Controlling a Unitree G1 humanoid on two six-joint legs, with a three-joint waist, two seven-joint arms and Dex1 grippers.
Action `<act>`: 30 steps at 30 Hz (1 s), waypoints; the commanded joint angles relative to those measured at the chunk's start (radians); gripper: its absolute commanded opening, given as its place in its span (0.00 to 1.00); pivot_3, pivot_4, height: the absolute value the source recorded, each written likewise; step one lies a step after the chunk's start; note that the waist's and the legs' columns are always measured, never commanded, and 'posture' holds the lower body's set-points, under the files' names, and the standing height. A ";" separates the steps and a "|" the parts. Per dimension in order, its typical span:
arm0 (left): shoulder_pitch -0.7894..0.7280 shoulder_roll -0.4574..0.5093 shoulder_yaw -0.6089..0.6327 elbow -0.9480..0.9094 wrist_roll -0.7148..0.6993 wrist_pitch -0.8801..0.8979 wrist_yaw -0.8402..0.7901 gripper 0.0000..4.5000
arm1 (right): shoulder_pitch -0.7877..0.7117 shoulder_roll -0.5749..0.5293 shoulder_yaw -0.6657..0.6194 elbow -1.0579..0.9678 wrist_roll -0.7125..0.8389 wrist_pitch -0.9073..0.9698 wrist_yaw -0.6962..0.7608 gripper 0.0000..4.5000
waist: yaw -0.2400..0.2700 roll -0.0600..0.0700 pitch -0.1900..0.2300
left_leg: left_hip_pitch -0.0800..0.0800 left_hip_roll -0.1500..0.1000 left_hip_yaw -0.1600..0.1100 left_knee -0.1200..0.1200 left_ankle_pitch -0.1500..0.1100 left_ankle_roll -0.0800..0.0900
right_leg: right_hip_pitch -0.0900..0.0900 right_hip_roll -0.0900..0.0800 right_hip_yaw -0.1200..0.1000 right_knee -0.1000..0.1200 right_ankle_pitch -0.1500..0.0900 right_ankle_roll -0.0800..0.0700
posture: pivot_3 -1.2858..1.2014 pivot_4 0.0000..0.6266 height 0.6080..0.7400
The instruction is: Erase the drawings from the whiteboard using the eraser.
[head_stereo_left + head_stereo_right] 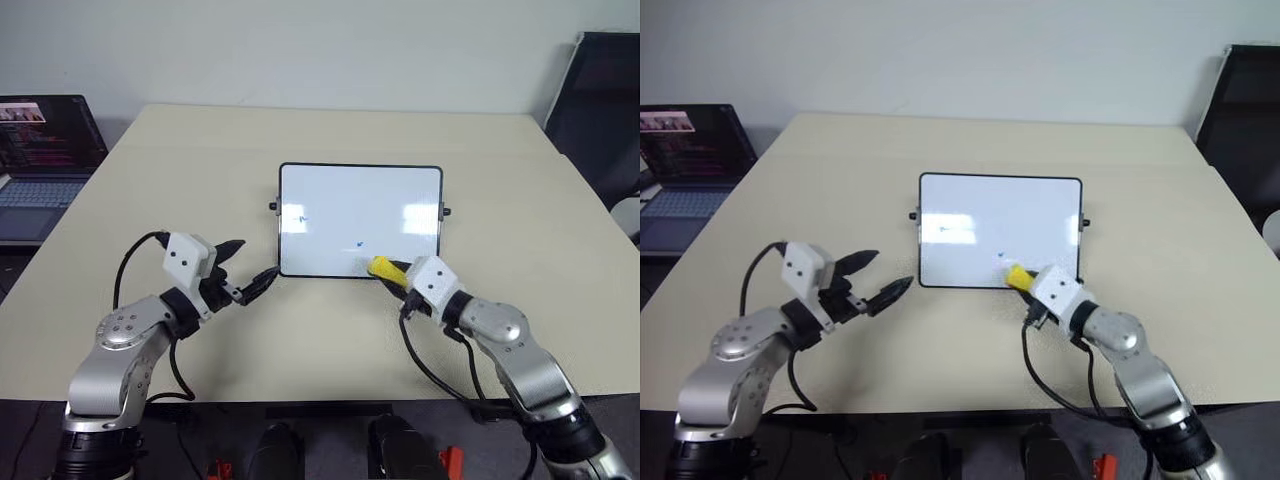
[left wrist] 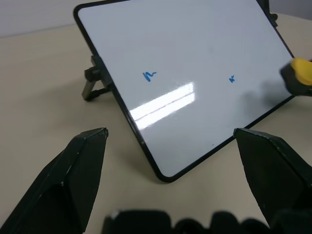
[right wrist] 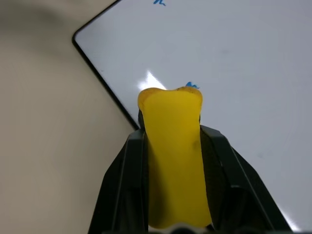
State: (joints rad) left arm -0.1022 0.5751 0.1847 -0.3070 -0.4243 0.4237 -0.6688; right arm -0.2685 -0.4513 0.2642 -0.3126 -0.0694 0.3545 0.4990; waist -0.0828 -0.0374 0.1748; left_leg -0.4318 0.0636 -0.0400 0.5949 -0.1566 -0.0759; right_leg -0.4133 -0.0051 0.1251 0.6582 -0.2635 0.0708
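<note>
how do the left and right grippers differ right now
The left gripper has its fingers spread and holds nothing; the right gripper is shut on the yellow eraser. The left sits off the whiteboard's near left corner; the right is over its near edge. Both have black fingers.

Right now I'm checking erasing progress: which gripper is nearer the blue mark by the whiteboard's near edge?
Right. The right gripper holds the eraser just beside that mark; the left gripper hovers open off the whiteboard's near-left corner.

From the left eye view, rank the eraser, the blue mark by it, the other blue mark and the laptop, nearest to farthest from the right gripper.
1. The eraser, clamped in the right gripper.
2. The near blue mark, just beyond the eraser on the whiteboard.
3. The far blue mark, toward the board's left side.
4. The laptop, off the table's left edge.
</note>
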 commanded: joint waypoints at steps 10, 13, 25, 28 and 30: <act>-0.060 0.023 -0.029 0.047 0.026 -0.069 -0.062 1.00 | -0.213 0.072 0.043 0.197 -0.147 -0.065 -0.068 0.24 | 0.000 0.000 0.000 | 0.000 0.000 0.000 -0.001 0.000 0.000 | 0.000 0.001 0.000 0.000 0.000 0.000 | 0.52 0.24 1.00; -0.057 0.021 -0.030 0.070 0.030 -0.093 -0.079 1.00 | -0.246 0.100 0.073 0.252 -0.170 -0.062 -0.056 0.24 | 0.000 0.000 0.000 | 0.000 0.000 0.000 -0.001 0.000 0.000 | 0.000 0.001 0.000 0.001 0.000 0.000 | 0.52 0.24 1.00; -0.089 0.017 -0.044 0.046 0.025 -0.065 -0.069 1.00 | -0.287 0.073 0.065 0.323 -0.285 0.023 -0.111 0.24 | 0.003 -0.001 0.000 | 0.001 0.000 0.000 0.002 0.000 0.000 | 0.002 0.001 0.000 0.004 0.000 0.000 | 0.52 0.24 1.00; -0.100 0.015 -0.047 0.044 0.024 -0.054 -0.065 1.00 | -0.275 0.050 0.078 0.324 -0.280 0.032 -0.077 0.24 | 0.003 -0.001 0.000 | 0.001 0.000 0.000 0.005 0.000 0.000 | 0.003 0.000 0.000 0.004 0.001 0.000 | 0.52 0.24 1.00; -0.105 0.015 -0.048 0.044 0.023 -0.049 -0.064 1.00 | -0.257 0.039 0.096 0.314 -0.277 0.039 -0.040 0.24 | 0.002 -0.001 -0.001 | 0.002 0.000 0.000 0.008 0.000 0.000 | 0.004 0.000 0.000 0.004 0.001 0.000 | 0.52 0.24 1.00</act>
State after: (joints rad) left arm -0.1851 0.5867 0.1400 -0.2256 -0.3940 0.3750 -0.7332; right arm -0.5479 -0.3945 0.3625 -0.0094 -0.3326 0.3608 0.4345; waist -0.0807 -0.0387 0.1740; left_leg -0.4299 0.0639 -0.0404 0.6031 -0.1563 -0.0759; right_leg -0.4091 -0.0048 0.1252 0.6619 -0.2629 0.0705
